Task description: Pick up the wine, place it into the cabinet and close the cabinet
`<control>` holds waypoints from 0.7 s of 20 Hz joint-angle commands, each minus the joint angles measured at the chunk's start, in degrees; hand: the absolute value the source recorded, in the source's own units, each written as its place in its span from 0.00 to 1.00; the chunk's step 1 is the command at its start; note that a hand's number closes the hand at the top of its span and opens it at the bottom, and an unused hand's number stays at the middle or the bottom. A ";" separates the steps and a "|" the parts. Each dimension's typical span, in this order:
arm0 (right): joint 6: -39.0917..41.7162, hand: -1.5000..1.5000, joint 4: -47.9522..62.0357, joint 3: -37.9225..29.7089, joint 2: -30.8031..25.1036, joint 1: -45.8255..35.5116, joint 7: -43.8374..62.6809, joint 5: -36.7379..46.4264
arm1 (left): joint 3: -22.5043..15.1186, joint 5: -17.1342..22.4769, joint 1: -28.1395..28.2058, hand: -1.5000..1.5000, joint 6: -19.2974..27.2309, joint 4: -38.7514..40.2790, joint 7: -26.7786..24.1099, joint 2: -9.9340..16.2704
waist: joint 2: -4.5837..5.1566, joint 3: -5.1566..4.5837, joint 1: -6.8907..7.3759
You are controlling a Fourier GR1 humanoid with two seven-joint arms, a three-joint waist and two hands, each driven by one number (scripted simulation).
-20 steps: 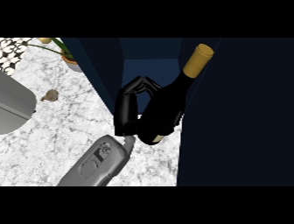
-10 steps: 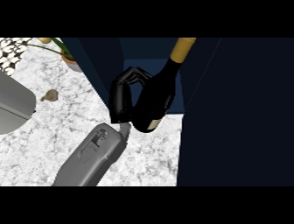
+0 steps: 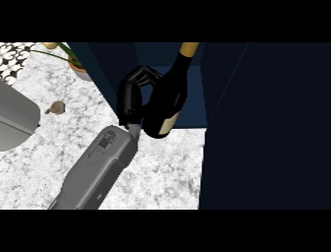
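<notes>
While the grey forearm comes up from the lower edge, the scene reads as follows.

Hand: the left hand (image 3: 130, 96) has its black fingers curled round the wine bottle, gripping its left side.
Wine bottle (image 3: 168, 98): dark glass with a gold-capped neck pointing away from the viewer; it is tilted, its base over the counter's edge and its neck inside the cabinet opening.
Cabinet (image 3: 190, 83): dark blue; the bottle sits in its open compartment.
Cabinet door (image 3: 278, 128): a broad dark panel just right of the bottle, filling the view's right side.
Counter (image 3: 161, 172): white marble.
Nearby: a grey appliance (image 3: 1, 118) at left, a small brown object (image 3: 55, 107), a potted plant (image 3: 78, 66) beside the cabinet's left wall.
</notes>
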 commanded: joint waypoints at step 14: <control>-1.37 0.00 -1.35 -1.17 -0.09 -4.46 2.30 -5.04 | 4.78 3.35 -15.56 1.00 0.69 22.96 -8.12 -0.20 | 0.44 -0.02 -0.99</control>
